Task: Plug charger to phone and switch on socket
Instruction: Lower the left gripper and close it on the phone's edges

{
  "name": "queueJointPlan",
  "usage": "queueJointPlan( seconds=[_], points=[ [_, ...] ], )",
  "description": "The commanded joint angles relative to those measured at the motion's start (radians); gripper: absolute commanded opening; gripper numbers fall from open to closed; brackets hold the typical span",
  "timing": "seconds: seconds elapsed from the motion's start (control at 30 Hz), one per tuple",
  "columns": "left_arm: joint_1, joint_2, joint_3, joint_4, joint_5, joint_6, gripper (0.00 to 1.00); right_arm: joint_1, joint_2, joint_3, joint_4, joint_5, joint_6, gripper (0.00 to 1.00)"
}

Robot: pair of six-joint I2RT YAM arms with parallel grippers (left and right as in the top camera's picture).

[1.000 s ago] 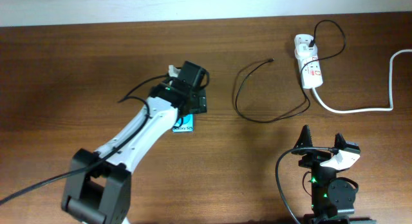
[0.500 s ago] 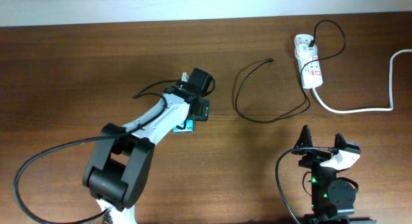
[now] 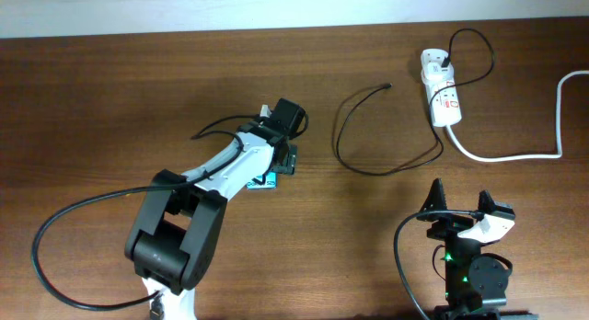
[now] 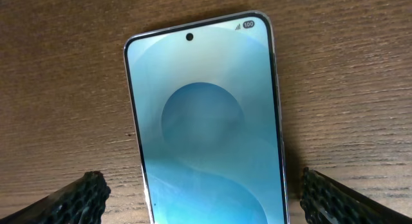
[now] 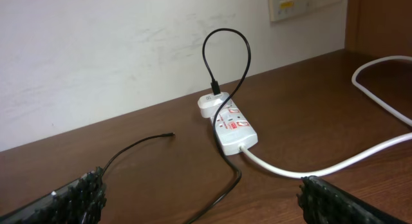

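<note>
The phone [image 4: 206,121] lies flat on the table, cyan screen up. In the overhead view only its lower edge [image 3: 264,181] shows under my left gripper [image 3: 278,165]. That gripper [image 4: 206,201] is open, one finger on each side of the phone, not touching it. The charger cable [image 3: 368,136] loops on the table. Its free connector tip [image 3: 386,85] lies right of the phone, and its plug end [image 3: 447,55] sits in the socket [image 3: 443,95]. My right gripper [image 3: 458,196] is open and empty, near the front edge. Its view [image 5: 206,201] shows the socket [image 5: 233,126] and tip [image 5: 171,134].
The socket's thick white cord [image 3: 525,154] runs right and up off the table edge; it also shows in the right wrist view [image 5: 322,163]. A white wall [image 5: 129,50] stands behind the table. Bare wood lies between the phone and the cable loop.
My left arm has folded in and its gripper has come down lower over the phone, covering more of it. The right arm, cable and socket have not moved.
</note>
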Motion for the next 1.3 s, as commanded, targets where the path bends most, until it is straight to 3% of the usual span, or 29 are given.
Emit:
queueJointPlan(
  seconds=[0.0, 0.1, 0.2, 0.57, 0.63, 0.87, 0.97, 1.2, 1.27],
  points=[
    [0.009, 0.050, 0.000, -0.037, -0.006, 0.008, 0.99, -0.003, -0.006, -0.005, -0.008, 0.013, -0.003, 0.98],
    [0.071, 0.050, 0.000, -0.033, 0.172, 0.001, 0.99, -0.003, -0.006, -0.005, -0.008, 0.013, -0.003, 0.99],
    [0.093, 0.050, 0.000, -0.035, 0.234, -0.048, 0.99, -0.003, -0.006, -0.005, -0.008, 0.013, -0.003, 0.98],
    [0.091, 0.126, 0.000, -0.034, 0.265, -0.049, 1.00, -0.003, -0.006, -0.005, -0.008, 0.013, -0.003, 0.98],
    [0.091, 0.151, 0.000, -0.037, 0.264, -0.048, 0.92, -0.003, -0.006, -0.005, -0.008, 0.013, -0.003, 0.98],
    [0.092, 0.153, 0.000, -0.086, 0.256, -0.048, 0.91, -0.003, -0.006, -0.005, -0.008, 0.013, -0.003, 0.98],
    [0.092, 0.153, 0.000, -0.093, 0.256, -0.048, 0.85, -0.003, -0.006, -0.005, -0.008, 0.013, -0.003, 0.98],
    [0.092, 0.153, 0.000, -0.138, 0.255, -0.045, 0.91, -0.003, -0.003, -0.005, -0.008, 0.013, -0.003, 0.98],
    [0.092, 0.153, 0.000, -0.143, 0.255, -0.044, 0.79, -0.003, -0.003, -0.005, -0.008, 0.013, -0.003, 0.98]
  ],
)
